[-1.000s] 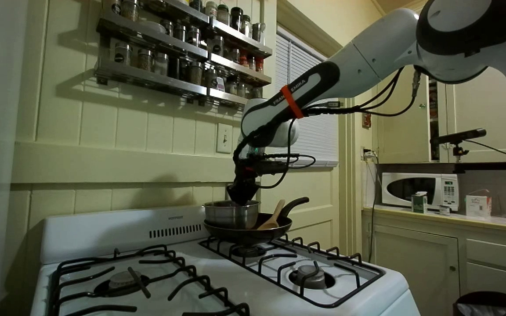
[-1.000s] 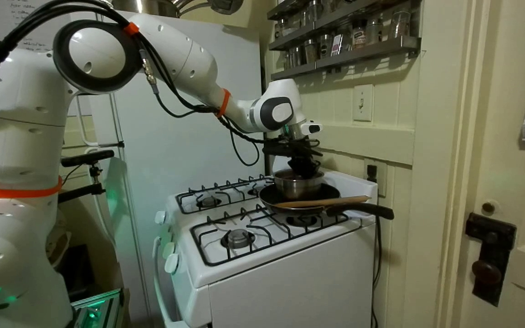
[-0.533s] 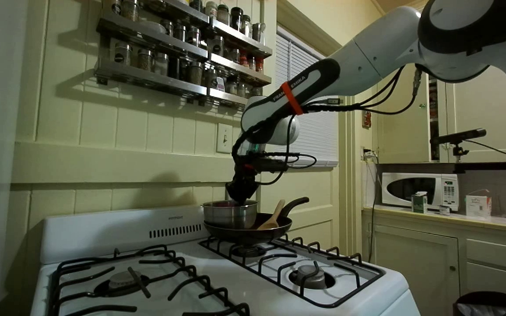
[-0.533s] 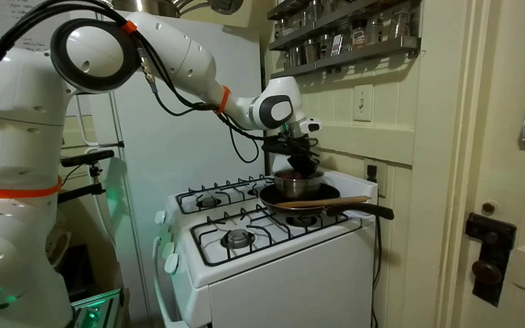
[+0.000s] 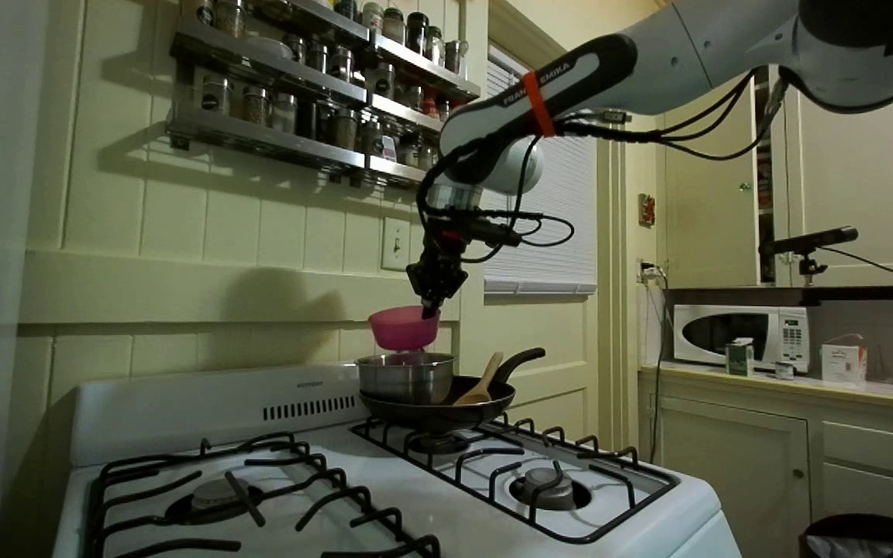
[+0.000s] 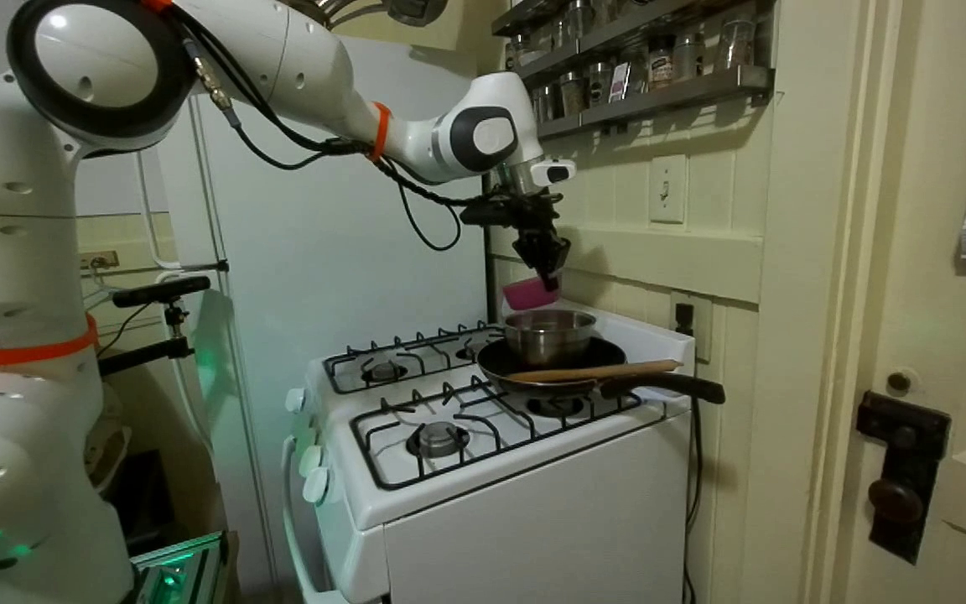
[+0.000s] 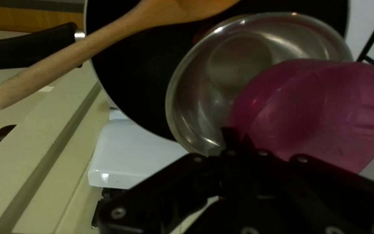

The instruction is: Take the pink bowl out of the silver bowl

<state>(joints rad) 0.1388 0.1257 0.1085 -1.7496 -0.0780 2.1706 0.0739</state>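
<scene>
The pink bowl [image 5: 398, 333] hangs in the air just above the silver bowl, slightly tilted, in both exterior views [image 6: 527, 295]. My gripper [image 5: 430, 311] is shut on its rim; it also shows in an exterior view [image 6: 549, 283]. In the wrist view the fingertips [image 7: 238, 136] pinch the near-left rim of the pink bowl [image 7: 297, 110]. The silver bowl [image 5: 406, 381] stands upright in the dark frying pan, also in an exterior view [image 6: 547, 341]. In the wrist view the silver bowl [image 7: 190, 100] is empty inside, its right part hidden by the pink bowl.
The frying pan [image 5: 446, 418] sits on a back burner, its handle [image 6: 667, 386] pointing outward. A wooden spoon [image 7: 86, 45] lies across the pan beside the silver bowl. The stove's raised back panel [image 5: 214, 411] and the wall stand close behind. A spice rack [image 5: 276, 139] hangs above.
My gripper has risen from the silver bowl and lifted the pink bowl out above its rim. The silver bowl shifted slightly at first; the pan and spoon have not moved.
</scene>
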